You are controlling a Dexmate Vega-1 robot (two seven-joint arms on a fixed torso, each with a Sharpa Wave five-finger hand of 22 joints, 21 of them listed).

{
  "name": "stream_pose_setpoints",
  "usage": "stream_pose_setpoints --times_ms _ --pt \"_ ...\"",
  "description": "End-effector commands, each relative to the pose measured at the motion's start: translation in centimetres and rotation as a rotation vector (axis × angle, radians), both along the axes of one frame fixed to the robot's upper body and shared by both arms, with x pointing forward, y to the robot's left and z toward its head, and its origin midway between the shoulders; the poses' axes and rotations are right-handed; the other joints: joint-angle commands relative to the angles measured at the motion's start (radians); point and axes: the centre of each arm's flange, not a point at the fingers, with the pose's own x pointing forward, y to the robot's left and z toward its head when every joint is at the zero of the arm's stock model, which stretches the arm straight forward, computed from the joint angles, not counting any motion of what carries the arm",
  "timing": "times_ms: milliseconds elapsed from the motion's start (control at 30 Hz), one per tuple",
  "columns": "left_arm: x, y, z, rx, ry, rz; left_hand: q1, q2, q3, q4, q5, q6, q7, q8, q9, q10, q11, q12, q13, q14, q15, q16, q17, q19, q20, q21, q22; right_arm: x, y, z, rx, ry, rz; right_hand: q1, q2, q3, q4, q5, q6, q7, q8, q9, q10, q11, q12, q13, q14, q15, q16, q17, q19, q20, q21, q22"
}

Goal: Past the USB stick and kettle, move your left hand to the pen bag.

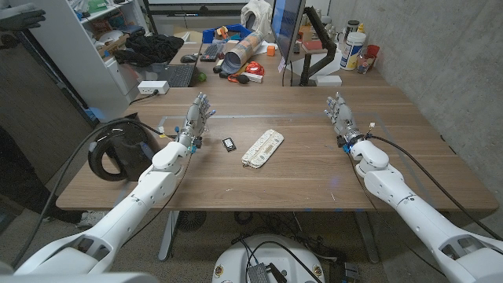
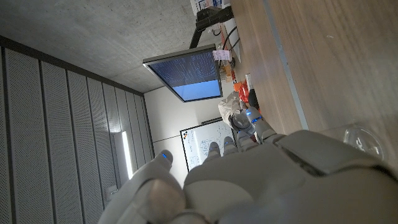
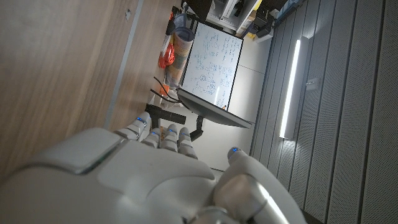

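The left hand [image 1: 196,119], fingers spread and empty, stands between the black kettle [image 1: 111,151] and USB stick [image 1: 229,143], short of the white pen bag [image 1: 262,148]; the right hand [image 1: 340,115] waits open.

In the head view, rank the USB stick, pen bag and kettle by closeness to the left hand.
1. USB stick, just to the right of the left hand.
2. Pen bag, beyond the stick, table centre.
3. Kettle, at the table's left edge.
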Motion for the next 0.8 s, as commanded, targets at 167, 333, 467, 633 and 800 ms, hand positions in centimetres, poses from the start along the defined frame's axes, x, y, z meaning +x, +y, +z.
stream_pose_setpoints --times_ms 167,333,467,633,800 --pt "-0.2 0.8 0.7 0.035 -0.028 0.038 0.001 0.098 0.008 0.000 0.004 -0.108 -0.014 0.002 0.001 -0.151 -0.002 0.004 0.004 -0.192 0.001 0.002 0.002 -0.242 -0.005 0.005 0.004 0.2 0.4 0.3 0.013 -0.001 -0.004 -0.002 0.076 0.006 -0.001 0.004 0.001 -0.010 0.006 0.003 -0.004 -0.003 0.004 0.005 -0.008 -0.025 0.004 0.004 -0.008 -0.045 0.006 0.004" --pt "-0.3 1.0 1.3 0.050 -0.041 0.052 0.002 0.097 0.009 0.000 0.004 -0.107 -0.016 0.002 0.002 -0.148 -0.002 0.005 0.004 -0.191 -0.002 0.001 0.002 -0.241 -0.004 0.004 0.004 0.2 0.4 0.3 0.013 0.000 -0.005 -0.002 0.076 0.005 -0.001 0.004 0.001 -0.010 0.006 0.003 -0.005 -0.006 0.003 0.005 -0.009 -0.026 0.004 0.004 -0.007 -0.045 0.005 0.004" --pt "-0.4 1.2 1.7 0.058 -0.054 0.065 0.002 0.097 0.009 0.000 0.004 -0.105 -0.017 0.002 0.002 -0.148 -0.002 0.005 0.004 -0.191 0.000 0.001 0.002 -0.242 -0.003 0.003 0.004 0.3 0.4 0.2 0.014 0.002 -0.006 -0.002 0.076 0.005 -0.001 0.004 0.001 -0.009 0.006 0.003 -0.004 -0.006 0.004 0.005 -0.009 -0.026 0.004 0.004 -0.007 -0.044 0.004 0.004" --pt "-0.5 1.4 2.3 0.078 -0.070 0.086 0.002 0.097 0.010 0.000 0.004 -0.101 -0.017 0.003 0.002 -0.147 0.000 0.005 0.004 -0.190 -0.001 0.001 0.002 -0.241 -0.003 0.002 0.004 0.3 0.4 0.2 0.015 0.001 -0.008 -0.002 0.076 0.004 -0.001 0.005 0.001 -0.010 0.005 0.003 -0.004 -0.006 0.003 0.005 -0.009 -0.027 0.003 0.004 -0.007 -0.045 0.003 0.004" --pt "-0.7 1.7 2.9 0.092 -0.084 0.107 0.003 0.098 0.011 -0.001 0.004 -0.098 -0.017 0.004 0.002 -0.145 -0.001 0.005 0.005 -0.187 -0.001 0.001 0.002 -0.240 -0.001 0.001 0.004 0.3 0.4 0.2 0.017 0.000 -0.009 -0.002 0.076 0.003 -0.001 0.005 0.000 -0.009 0.005 0.003 -0.004 -0.005 0.003 0.005 -0.009 -0.026 0.003 0.004 -0.006 -0.044 0.002 0.004"
